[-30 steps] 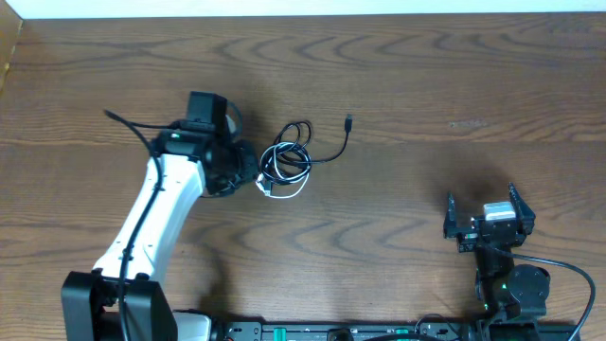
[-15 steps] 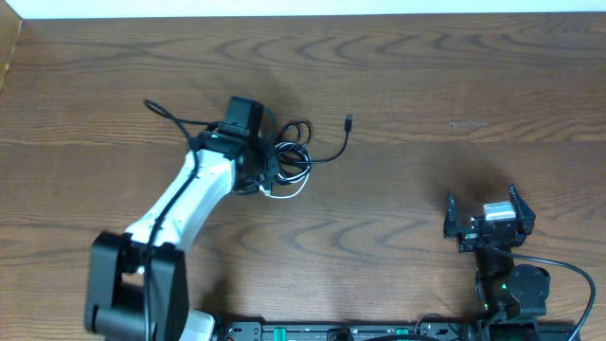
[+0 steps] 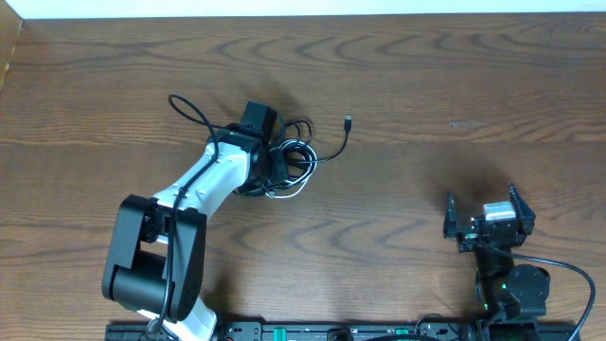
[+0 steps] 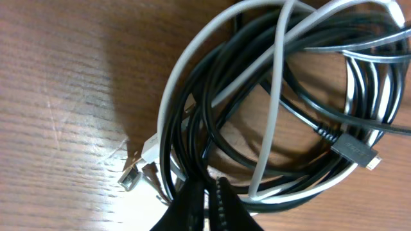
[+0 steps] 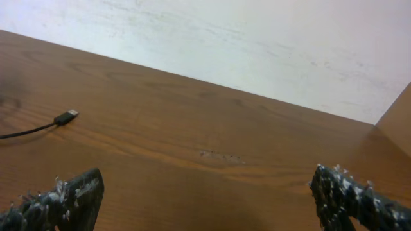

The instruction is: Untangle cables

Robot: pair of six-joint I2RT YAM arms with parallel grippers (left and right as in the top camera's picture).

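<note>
The black cable (image 3: 329, 152) and the white cable (image 3: 295, 191) lie coiled together left of the table's middle, with the black plug end (image 3: 348, 121) stretched out to the right. My left gripper (image 3: 280, 163) is over the coil's left side. In the left wrist view its fingers (image 4: 210, 189) are pressed together on strands at the coil's rim, among black loops (image 4: 212, 122) and white loops (image 4: 273, 115). A white plug (image 4: 131, 178) and a black plug (image 4: 354, 151) show. My right gripper (image 3: 490, 216) is open and empty at the front right, also seen in its wrist view (image 5: 205, 192).
The left arm's own thick black wire (image 3: 189, 112) loops out to the left of the coil. The black cable's plug end (image 5: 66, 117) shows far left in the right wrist view. A pale wall (image 5: 257, 38) bounds the table's far edge.
My left arm has swung right, from beside the coil onto its left side. The coil has shifted slightly. The right arm has not moved.
</note>
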